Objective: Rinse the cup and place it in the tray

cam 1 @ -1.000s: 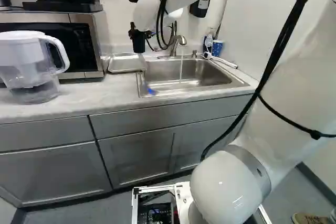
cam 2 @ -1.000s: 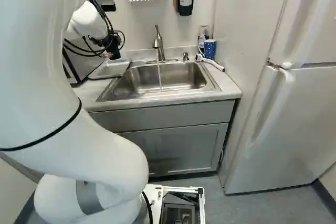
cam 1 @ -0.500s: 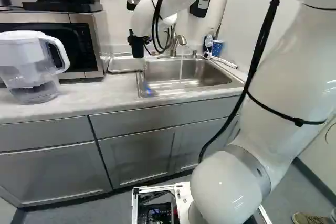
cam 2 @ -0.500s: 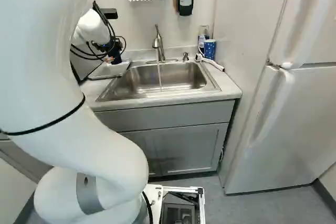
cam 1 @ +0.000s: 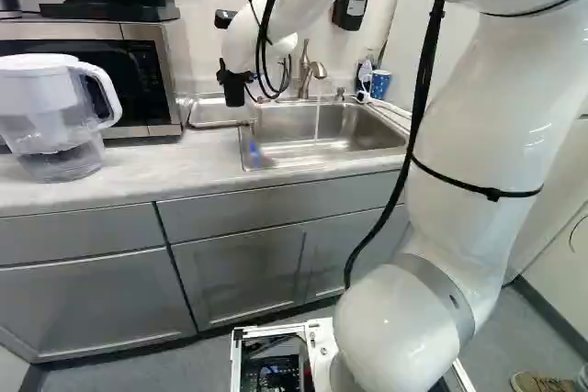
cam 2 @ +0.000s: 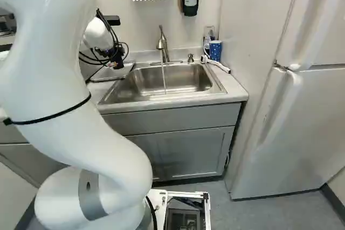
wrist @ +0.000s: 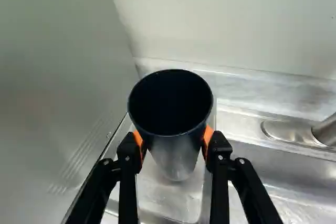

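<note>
The gripper (cam 1: pixel 234 83) hangs over the metal tray (cam 1: pixel 213 113) beside the sink in the left base view. In the wrist view a dark cup (wrist: pixel 177 150), open end facing the camera, stands between the two orange-padded fingers of the gripper (wrist: pixel 173 142), which press on it from both sides. Beneath the cup lies the tray (wrist: pixel 157 203); whether its base touches the tray I cannot tell. The sink (cam 2: pixel 168 82) is right of the tray in the right base view. Water runs from the faucet (cam 2: pixel 162 44) into it.
A microwave (cam 1: pixel 138 71) stands left of the tray. Farther along the counter is a water pitcher (cam 1: pixel 50 117). Behind the sink's far corner stand a blue patterned cup (cam 2: pixel 215 50) and a white cord-like item (cam 2: pixel 218 65). A refrigerator (cam 2: pixel 307 111) stands at the right.
My arm's upper part has swung leftward in the left base view, and the gripper has gone lower over the tray, carrying the cup. The base has not moved.
</note>
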Available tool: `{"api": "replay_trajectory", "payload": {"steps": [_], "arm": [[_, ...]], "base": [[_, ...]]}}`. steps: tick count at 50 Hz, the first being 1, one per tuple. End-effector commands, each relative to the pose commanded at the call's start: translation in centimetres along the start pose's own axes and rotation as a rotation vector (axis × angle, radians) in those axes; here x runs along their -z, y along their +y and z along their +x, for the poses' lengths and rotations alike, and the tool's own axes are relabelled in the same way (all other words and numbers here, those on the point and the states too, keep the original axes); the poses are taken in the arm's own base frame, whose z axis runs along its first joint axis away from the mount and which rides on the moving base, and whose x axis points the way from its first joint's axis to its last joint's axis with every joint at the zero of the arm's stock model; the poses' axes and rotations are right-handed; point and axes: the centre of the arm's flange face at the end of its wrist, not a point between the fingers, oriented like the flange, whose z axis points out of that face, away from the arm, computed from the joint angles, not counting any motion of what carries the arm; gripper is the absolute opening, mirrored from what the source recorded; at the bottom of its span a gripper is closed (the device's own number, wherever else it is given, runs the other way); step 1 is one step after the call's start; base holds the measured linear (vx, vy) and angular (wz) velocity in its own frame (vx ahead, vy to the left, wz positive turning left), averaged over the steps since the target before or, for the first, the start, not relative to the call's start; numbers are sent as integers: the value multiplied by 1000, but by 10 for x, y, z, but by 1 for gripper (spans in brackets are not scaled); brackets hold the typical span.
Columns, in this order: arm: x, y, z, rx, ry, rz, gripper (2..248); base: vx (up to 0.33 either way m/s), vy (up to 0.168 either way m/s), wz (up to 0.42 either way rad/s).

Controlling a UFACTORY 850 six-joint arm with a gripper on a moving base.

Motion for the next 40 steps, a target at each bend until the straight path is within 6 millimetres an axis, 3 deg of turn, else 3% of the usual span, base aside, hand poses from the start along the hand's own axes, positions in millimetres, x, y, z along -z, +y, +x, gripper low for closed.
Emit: {"api": "replay_trajectory", "payload": {"steps": [21, 40], "arm": [[-17, -2, -14, 0, 12, 18, 123], [-17, -2, -14, 0, 12, 18, 123]], "base": [[0, 0, 0], [0, 0, 0]]}}
